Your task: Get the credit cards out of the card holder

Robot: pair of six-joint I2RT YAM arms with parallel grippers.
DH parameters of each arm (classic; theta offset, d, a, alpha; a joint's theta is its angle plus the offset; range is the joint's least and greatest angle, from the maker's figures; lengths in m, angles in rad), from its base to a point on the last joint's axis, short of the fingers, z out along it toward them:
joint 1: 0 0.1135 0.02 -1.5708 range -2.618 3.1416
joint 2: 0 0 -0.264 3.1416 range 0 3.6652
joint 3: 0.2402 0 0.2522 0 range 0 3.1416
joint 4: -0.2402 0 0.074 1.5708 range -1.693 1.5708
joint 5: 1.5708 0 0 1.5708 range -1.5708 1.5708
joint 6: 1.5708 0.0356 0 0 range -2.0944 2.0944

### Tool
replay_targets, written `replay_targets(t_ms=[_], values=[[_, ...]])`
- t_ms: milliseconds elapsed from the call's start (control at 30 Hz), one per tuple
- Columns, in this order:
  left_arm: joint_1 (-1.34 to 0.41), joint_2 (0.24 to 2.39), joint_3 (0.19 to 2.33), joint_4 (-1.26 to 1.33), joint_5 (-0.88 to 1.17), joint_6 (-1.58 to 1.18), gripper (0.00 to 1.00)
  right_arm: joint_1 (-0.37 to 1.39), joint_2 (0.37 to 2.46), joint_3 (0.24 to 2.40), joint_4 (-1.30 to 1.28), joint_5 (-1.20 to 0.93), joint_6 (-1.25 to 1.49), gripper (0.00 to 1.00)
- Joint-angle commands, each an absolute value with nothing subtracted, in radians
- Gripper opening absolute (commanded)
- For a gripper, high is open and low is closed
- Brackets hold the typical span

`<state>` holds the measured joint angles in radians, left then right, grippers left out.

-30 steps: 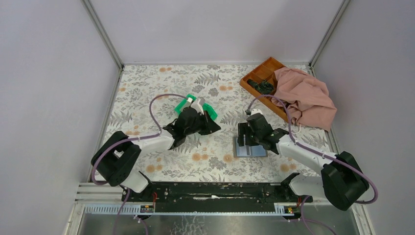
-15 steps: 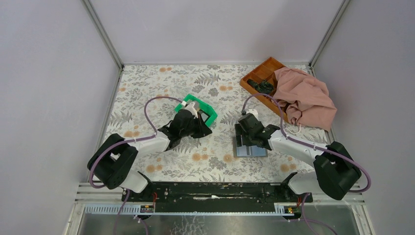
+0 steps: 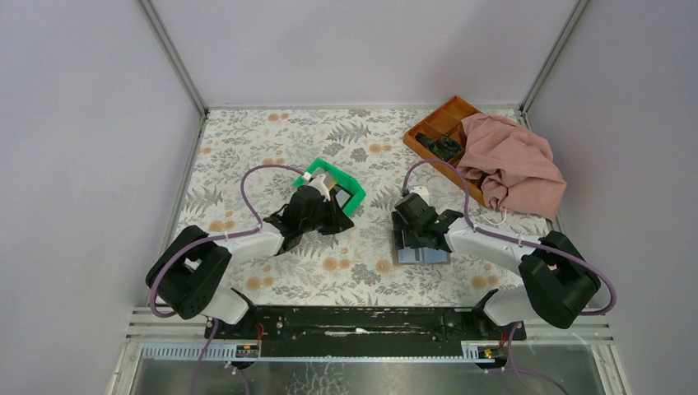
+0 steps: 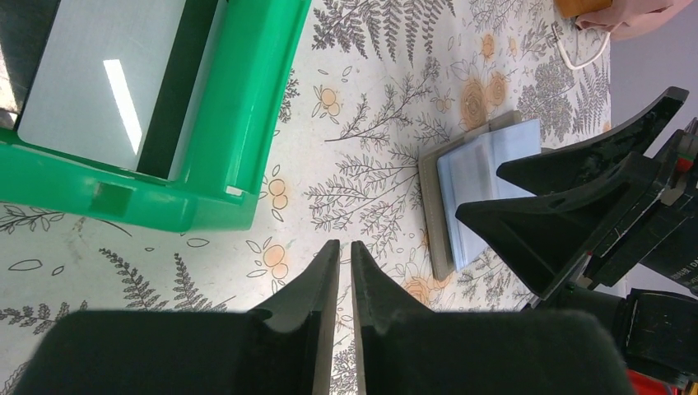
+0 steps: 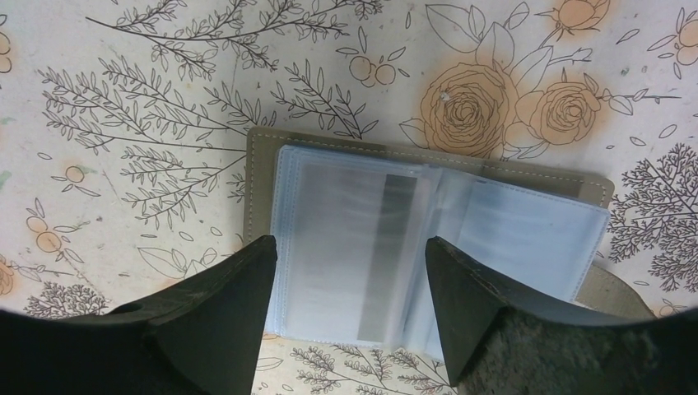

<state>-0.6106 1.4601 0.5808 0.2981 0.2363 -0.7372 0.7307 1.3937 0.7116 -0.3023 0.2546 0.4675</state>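
Our right claw [image 5: 350,247] stood wide open above the open card holder [image 5: 527,230], which lay flat on the flowered table [image 5: 123,99] directly under it. One half of the holder was framed between the fingers. We could not tell whether the fingertips touched its clear sleeves [image 5: 321,206]. A striped card [image 5: 397,247] showed through a sleeve there, blurred. Our left claw [image 4: 344,245] was all but closed, with only a thin slit between its fingers, and it gripped nothing. Just beyond its tips and off to one side sat the green bin [image 4: 247,99], with a pale credit card [image 4: 90,82] lying inside.
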Motion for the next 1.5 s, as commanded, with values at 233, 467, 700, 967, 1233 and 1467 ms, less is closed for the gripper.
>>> replay_targets(t_ms=[233,467,700,967,1233,1467], values=[[-0.595,1.456,0.555,0.343,0.268,-0.723,0.17,0.746,1.430,0.737,-0.289,0.314,0.491,0.70],[-0.591,1.465,0.550,0.355,0.276,-0.727,0.17,0.745,1.451,0.733,-0.281,0.314,0.497,0.69],[-0.586,1.476,0.545,0.367,0.289,-0.730,0.16,0.745,1.463,0.734,-0.276,0.307,0.491,0.72],[-0.583,1.480,0.540,0.372,0.293,-0.730,0.16,0.750,1.462,0.738,-0.287,0.305,0.497,0.74],[-0.583,1.474,0.538,0.377,0.302,-0.735,0.16,0.757,1.449,0.779,-0.336,0.329,0.489,0.74],[-0.580,1.455,0.522,0.377,0.301,-0.733,0.16,0.775,1.491,0.783,-0.350,0.347,0.511,0.72]])
